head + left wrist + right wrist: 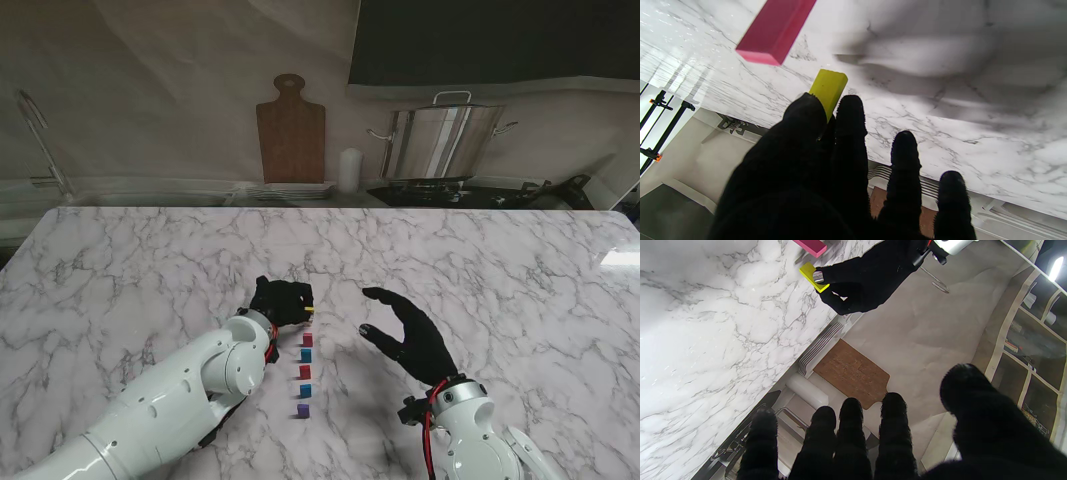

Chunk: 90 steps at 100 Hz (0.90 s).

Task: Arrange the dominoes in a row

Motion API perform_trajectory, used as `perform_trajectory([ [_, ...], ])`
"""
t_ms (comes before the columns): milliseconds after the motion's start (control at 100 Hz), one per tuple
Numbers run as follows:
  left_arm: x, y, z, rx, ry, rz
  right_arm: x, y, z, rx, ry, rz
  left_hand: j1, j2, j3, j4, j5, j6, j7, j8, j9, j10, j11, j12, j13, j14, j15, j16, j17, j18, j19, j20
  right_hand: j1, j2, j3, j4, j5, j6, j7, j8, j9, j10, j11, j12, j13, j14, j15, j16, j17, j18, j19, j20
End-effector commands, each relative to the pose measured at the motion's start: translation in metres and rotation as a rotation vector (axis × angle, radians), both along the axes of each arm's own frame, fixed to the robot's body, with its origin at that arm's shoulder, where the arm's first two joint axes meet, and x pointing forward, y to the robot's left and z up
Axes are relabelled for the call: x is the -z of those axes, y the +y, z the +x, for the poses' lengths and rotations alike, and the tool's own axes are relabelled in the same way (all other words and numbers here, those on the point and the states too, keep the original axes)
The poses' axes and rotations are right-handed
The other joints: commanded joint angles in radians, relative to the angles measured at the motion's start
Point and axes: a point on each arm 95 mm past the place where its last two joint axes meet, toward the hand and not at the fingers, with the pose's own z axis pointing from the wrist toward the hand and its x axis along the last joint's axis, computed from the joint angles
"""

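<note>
1. Dominoes (305,372) first, from the stand view: a short row of small coloured blocks standing on the marble bench (150,260), running away from me, purple nearest, then blue, red, blue, pink. Left robot hand (281,300) sits at the far end of that row, pinched on a yellow domino (311,310) just past the pink domino (307,340). Right robot hand (410,335) hovering to the right, fingers spread, holding nothing. Could easily go wrong here: knuckles or wrist brushing the pink one on release, then the whole row toppling toward me.

2. Left wrist view: yellow domino (828,88) clamped between thumb and a finger, tip close to the bench (973,110), can't tell if actually touching yet. Pink domino (775,30) right beside it. Risks as a guess: letting go while tilted means a fall into the pink neighbour; glove fabric snagging the block on the way out; spacing too tight or off the line.

3. Right wrist view: left robot hand (867,280) seen from the side, yellow domino (810,275) gripped with a metallic fingertip showing through the glove. Right robot hand (873,440) fingers apart, empty. Drifting closer could bump the row too.

4. Writing or brands: none readable anywhere, no pips or labels on the blocks.
</note>
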Motion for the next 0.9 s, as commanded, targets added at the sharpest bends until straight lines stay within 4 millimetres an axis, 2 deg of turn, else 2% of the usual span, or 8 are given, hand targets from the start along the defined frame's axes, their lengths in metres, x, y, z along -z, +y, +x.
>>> perform_trajectory([
  [0,0.0031,-0.0041,-0.0011,0.011,0.020,-0.003,0.0021,0.0002,-0.0008,0.002,0.010,-0.003,0.052,0.051,0.001,0.023,0.002,-0.030,0.067,-0.003,0.045,-0.021,-0.012,-0.017,0.018,-0.027,0.017,-0.002,-0.008,-0.003,0.030,0.008,0.030,0.013,0.016,0.022,-0.018,-0.009,0.013,0.014,-0.006,-0.003,0.015,0.008,0.020,-0.003,0.009,0.005,-0.002,-0.002,0.008,0.014],
  [530,0.0067,-0.0056,-0.0044,0.023,0.039,0.003,0.0025,-0.0001,-0.0004,0.003,0.009,-0.002,0.052,0.050,-0.003,0.025,0.000,-0.022,0.066,-0.007,0.052,-0.019,-0.035,-0.042,0.016,-0.028,0.018,-0.005,-0.009,-0.004,0.043,-0.001,0.029,0.013,0.015,0.022,-0.017,-0.010,0.013,0.014,-0.007,-0.001,0.014,0.008,0.020,-0.003,0.008,0.005,-0.002,-0.003,0.008,0.014],
  [890,0.0097,-0.0037,-0.0066,0.025,0.036,0.022,0.0027,0.0003,-0.0002,0.000,0.010,-0.003,0.053,0.046,0.000,0.025,0.002,-0.028,0.064,-0.009,0.050,-0.019,-0.035,-0.036,0.009,-0.011,0.019,-0.004,-0.010,-0.003,0.046,-0.007,0.029,0.013,0.015,0.022,-0.018,-0.010,0.013,0.014,-0.007,-0.004,0.014,0.008,0.019,-0.003,0.008,0.005,-0.002,-0.003,0.008,0.014],
])
